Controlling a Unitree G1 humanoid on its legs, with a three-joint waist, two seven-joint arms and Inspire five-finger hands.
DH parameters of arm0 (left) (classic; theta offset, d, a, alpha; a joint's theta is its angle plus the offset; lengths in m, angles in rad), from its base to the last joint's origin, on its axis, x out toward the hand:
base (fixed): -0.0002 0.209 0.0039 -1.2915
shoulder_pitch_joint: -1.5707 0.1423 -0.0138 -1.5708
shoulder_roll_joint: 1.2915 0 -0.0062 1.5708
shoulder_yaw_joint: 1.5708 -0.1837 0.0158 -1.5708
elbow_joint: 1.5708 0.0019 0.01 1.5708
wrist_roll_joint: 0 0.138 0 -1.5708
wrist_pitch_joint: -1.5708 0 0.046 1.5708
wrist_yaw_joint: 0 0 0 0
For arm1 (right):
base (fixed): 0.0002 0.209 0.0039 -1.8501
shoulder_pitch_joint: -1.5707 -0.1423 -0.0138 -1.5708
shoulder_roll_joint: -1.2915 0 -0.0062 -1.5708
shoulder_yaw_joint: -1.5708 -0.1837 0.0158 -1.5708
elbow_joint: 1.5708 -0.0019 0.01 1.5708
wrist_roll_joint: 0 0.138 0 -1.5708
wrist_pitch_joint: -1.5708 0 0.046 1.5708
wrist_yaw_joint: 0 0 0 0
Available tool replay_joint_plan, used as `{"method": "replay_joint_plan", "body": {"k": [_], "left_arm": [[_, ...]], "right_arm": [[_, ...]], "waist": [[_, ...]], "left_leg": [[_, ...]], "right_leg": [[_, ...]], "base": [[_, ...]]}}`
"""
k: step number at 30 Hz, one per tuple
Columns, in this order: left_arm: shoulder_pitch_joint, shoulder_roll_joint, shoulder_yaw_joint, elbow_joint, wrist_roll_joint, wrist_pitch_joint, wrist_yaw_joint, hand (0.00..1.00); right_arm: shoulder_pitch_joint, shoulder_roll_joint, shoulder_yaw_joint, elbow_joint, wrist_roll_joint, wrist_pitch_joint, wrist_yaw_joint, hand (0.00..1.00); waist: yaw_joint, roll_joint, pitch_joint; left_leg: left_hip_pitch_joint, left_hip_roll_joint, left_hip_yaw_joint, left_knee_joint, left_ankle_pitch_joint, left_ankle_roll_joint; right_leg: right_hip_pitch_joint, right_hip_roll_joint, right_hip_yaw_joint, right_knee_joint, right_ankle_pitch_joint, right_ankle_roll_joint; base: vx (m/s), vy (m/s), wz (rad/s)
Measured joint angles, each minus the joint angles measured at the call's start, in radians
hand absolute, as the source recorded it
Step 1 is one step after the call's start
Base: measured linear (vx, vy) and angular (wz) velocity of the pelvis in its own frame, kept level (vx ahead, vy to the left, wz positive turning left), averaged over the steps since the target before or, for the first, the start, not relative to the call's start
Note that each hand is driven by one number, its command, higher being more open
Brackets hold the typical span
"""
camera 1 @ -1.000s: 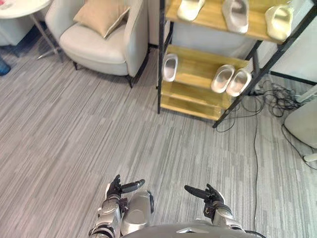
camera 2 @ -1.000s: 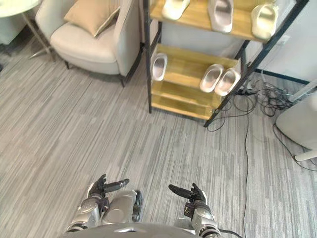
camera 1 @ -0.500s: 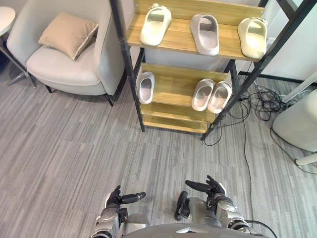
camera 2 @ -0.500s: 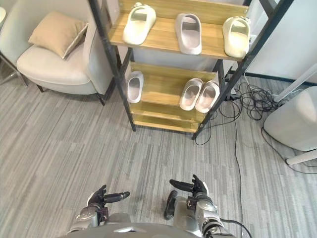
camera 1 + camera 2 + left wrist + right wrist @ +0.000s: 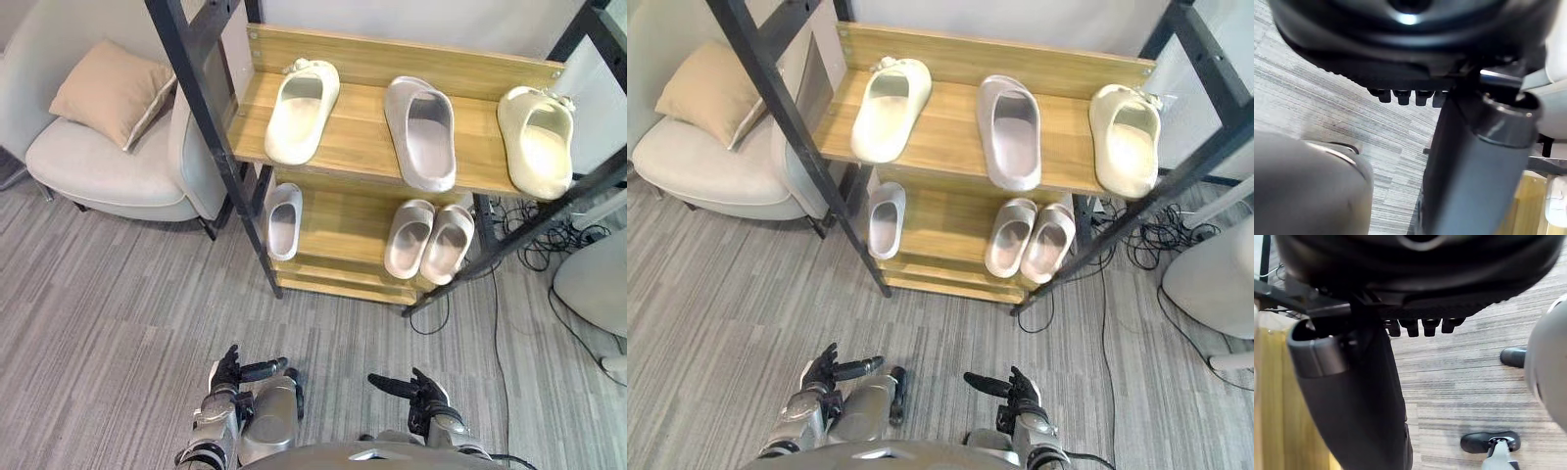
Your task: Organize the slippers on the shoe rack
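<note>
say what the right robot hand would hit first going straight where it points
Likely the grey striped floor ahead of the right robot hand, before the black-framed wooden shoe rack; depth unclear.

Slippers [image 5: 303,110] lie on the shoe rack [image 5: 359,129], armchair [image 5: 98,168] to its left.

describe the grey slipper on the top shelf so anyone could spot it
Find the wooden shoe rack with the black frame beside the armchair. Three slippers lie in a row on its top shelf; the grey slipper is the middle one. Its neighbours, the left cream slipper and the right cream slipper, are paler.
</note>
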Motion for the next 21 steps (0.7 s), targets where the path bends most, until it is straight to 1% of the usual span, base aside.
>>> {"method": "replay_joint_plan", "body": {"k": [1, 2, 3, 4, 5, 6, 7, 8, 9, 10, 11, 12, 13, 14, 15, 16, 18, 19, 20, 21], "left_arm": [[0.005, 0.009, 0.000, 0.006, 0.001, 0.006, -0.001, 1.00], [0.013, 0.017, -0.003, 0.023, 0.002, 0.009, -0.002, 1.00], [0.032, 0.036, -0.025, 0.030, 0.003, 0.014, -0.002, 1.00], [0.035, 0.040, -0.031, 0.031, 0.004, 0.014, -0.002, 1.00], [0.037, 0.050, -0.039, 0.042, 0.006, 0.015, -0.003, 1.00], [0.041, 0.058, -0.045, 0.054, 0.006, 0.018, -0.001, 1.00], [0.049, 0.059, -0.047, 0.056, 0.006, 0.018, -0.001, 1.00], [0.053, 0.059, -0.046, 0.056, 0.006, 0.018, -0.001, 1.00], [0.056, 0.059, -0.046, 0.056, 0.006, 0.018, -0.001, 1.00], [0.058, 0.061, -0.046, 0.056, 0.006, 0.018, -0.001, 1.00], [0.065, 0.075, -0.046, 0.054, 0.007, 0.017, -0.004, 1.00], [0.062, 0.073, -0.045, 0.062, 0.010, 0.018, -0.003, 1.00], [0.075, 0.047, -0.045, 0.061, 0.020, 0.018, -0.002, 1.00], [0.089, 0.031, -0.044, 0.062, 0.020, 0.018, 0.000, 1.00], [0.092, 0.027, -0.045, 0.063, 0.021, 0.018, 0.001, 1.00], [0.092, 0.022, -0.045, 0.065, 0.021, 0.018, 0.000, 1.00], [0.091, 0.014, -0.036, 0.063, 0.021, 0.018, 0.000, 1.00], [0.091, 0.015, -0.033, 0.061, 0.021, 0.018, 0.000, 1.00], [0.092, 0.016, -0.028, 0.059, 0.021, 0.018, -0.001, 1.00], [0.092, 0.020, -0.027, 0.056, 0.021, 0.015, 0.000, 1.00]], "right_arm": [[-0.003, 0.002, 0.002, -0.002, 0.000, -0.004, 0.004, 1.00], [-0.007, 0.006, 0.004, -0.006, -0.002, -0.007, 0.008, 1.00], [-0.004, 0.002, 0.030, -0.007, -0.002, -0.007, 0.010, 1.00], [-0.004, 0.002, 0.029, -0.010, -0.002, -0.006, 0.012, 1.00], [-0.007, -0.001, 0.028, -0.013, -0.011, -0.008, 0.013, 1.00], [-0.009, -0.001, 0.030, -0.014, -0.021, -0.008, 0.014, 1.00], [-0.014, -0.002, 0.031, -0.014, -0.022, -0.009, 0.015, 1.00], [-0.016, -0.002, 0.031, -0.016, -0.022, -0.010, 0.017, 1.00], [-0.018, -0.002, 0.039, -0.016, -0.022, -0.015, 0.019, 1.00], [-0.017, -0.003, 0.043, -0.015, -0.022, -0.015, 0.019, 1.00], [-0.009, -0.001, 0.055, -0.009, -0.022, -0.013, 0.019, 1.00], [-0.006, -0.011, 0.058, -0.001, -0.023, -0.013, 0.019, 1.00], [0.004, -0.035, 0.050, 0.008, -0.023, -0.008, 0.018, 1.00], [0.005, -0.044, 0.039, 0.017, -0.023, -0.005, 0.017, 1.00], [0.009, -0.048, 0.030, 0.019, -0.023, -0.004, 0.017, 1.00], [0.023, -0.052, 0.015, 0.017, -0.022, -0.003, 0.016, 1.00], [0.045, -0.052, -0.004, 0.016, -0.019, -0.003, 0.008, 1.00], [0.046, -0.052, -0.005, 0.015, -0.020, -0.003, 0.006, 1.00], [0.064, -0.045, -0.021, 0.014, -0.019, -0.004, 0.001, 1.00], [0.067, -0.044, -0.021, 0.013, -0.018, -0.004, -0.003, 1.00]], "waist": [[0.006, 0.005, -0.001], [0.009, 0.003, -0.002], [-0.004, -0.002, -0.006], [-0.006, -0.003, -0.006], [-0.007, -0.006, -0.006], [-0.012, -0.012, -0.010], [-0.018, -0.010, -0.010], [-0.022, -0.008, -0.011], [-0.025, -0.007, -0.011], [-0.026, -0.011, -0.013], [-0.027, -0.039, -0.026], [-0.031, -0.027, -0.026], [-0.020, 0.011, -0.046], [-0.019, 0.039, -0.056], [-0.022, 0.049, -0.055], [-0.025, 0.059, -0.056], [-0.021, 0.060, -0.054], [-0.019, 0.059, -0.053], [-0.014, 0.052, -0.051], [-0.001, 0.040, -0.052]], "left_leg": [[0.042, 0.008, 0.021, -0.012, -0.025, 0.001], [0.108, 0.008, 0.055, -0.044, -0.042, 0.006], [0.164, 0.005, 0.077, -0.070, -0.068, 0.015], [0.171, 0.004, 0.079, -0.071, -0.072, 0.019], [0.195, 0.002, 0.091, -0.080, -0.081, 0.021], [0.226, 0.001, 0.089, -0.104, -0.082, 0.021], [0.256, 0.012, 0.080, -0.129, -0.081, 0.019], [0.268, 0.022, 0.073, -0.141, -0.079, 0.015], [0.283, 0.030, 0.060, -0.156, -0.074, 0.000], [0.286, 0.030, 0.053, -0.160, -0.073, -0.009], [0.281, 0.004, 0.023, -0.155, -0.082, -0.031], [0.284, 0.014, 0.004, -0.152, -0.090, -0.044], [0.274, 0.034, -0.038, -0.155, -0.092, -0.048], [0.262, 0.053, -0.051, -0.153, -0.097, -0.056], [0.257, 0.061, -0.060, -0.147, -0.097, -0.057], [0.237, 0.073, -0.084, -0.103, -0.097, -0.072], [0.179, 0.098, -0.090, 0.037, -0.098, -0.103], [0.170, 0.101, -0.088, 0.061, -0.095, -0.108], [0.146, 0.109, -0.078, 0.133, -0.077, -0.134], [0.138, 0.112, -0.063, 0.133, -0.110, -0.131]], "right_leg": [[-0.027, -0.011, 0.026, 0.096, -0.007, 0.013], [-0.109, -0.045, 0.066, 0.317, -0.007, 0.051], [-0.202, -0.098, 0.066, 0.545, 0.055, 0.119], [-0.216, -0.107, 0.062, 0.579, 0.059, 0.121], [-0.255, -0.139, 0.031, 0.666, 0.028, 0.077], [-0.281, -0.160, -0.019, 0.691, -0.020, 0.041], [-0.298, -0.151, -0.068, 0.638, -0.061, 0.017], [-0.314, -0.133, -0.077, 0.577, -0.072, 0.002], [-0.326, -0.097, -0.066, 0.454, -0.069, 0.005], [-0.327, -0.079, -0.053, 0.388, -0.063, 0.007], [-0.328, -0.049, 0.006, 0.216, 0.046, -0.011], [-0.312, -0.043, -0.007, 0.224, 0.040, -0.012], [-0.302, -0.013, -0.010, 0.197, 0.040, -0.021], [-0.288, 0.005, -0.024, 0.162, 0.041, -0.024], [-0.274, 0.014, -0.035, 0.142, 0.043, -0.027], [-0.248, 0.026, -0.062, 0.107, 0.046, -0.032], [-0.188, 0.046, -0.096, 0.046, 0.056, -0.039], [-0.174, 0.049, -0.101, 0.035, 0.058, -0.040], [-0.134, 0.053, -0.109, -0.002, 0.068, -0.040], [-0.118, 0.047, -0.106, -0.027, 0.079, -0.039]], "base": [[0.31, 0.122, -0.70], [0.32, 0.104, -0.80], [0.26, 0.081, -0.63], [0.21, 0.032, -0.37], [0.22, -0.013, -0.16], [0.29, -0.052, -0.05], [0.24, -0.089, 0.13], [0.19, -0.135, 0.28], [0.15, -0.139, 0.27], [0.19, -0.198, 0.44], [0.20, -0.198, 0.45], [0.25, -0.231, 0.45], [0.22, -0.179, 0.25], [0.15, -0.135, 0.19], [0.15, -0.137, 0.33], [0.16, -0.148, 0.45], [0.13, -0.114, 0.41], [0.10, -0.056, 0.26], [0.10, -0.017, 0.09], [0.07, 0.036, 0.06]]}}
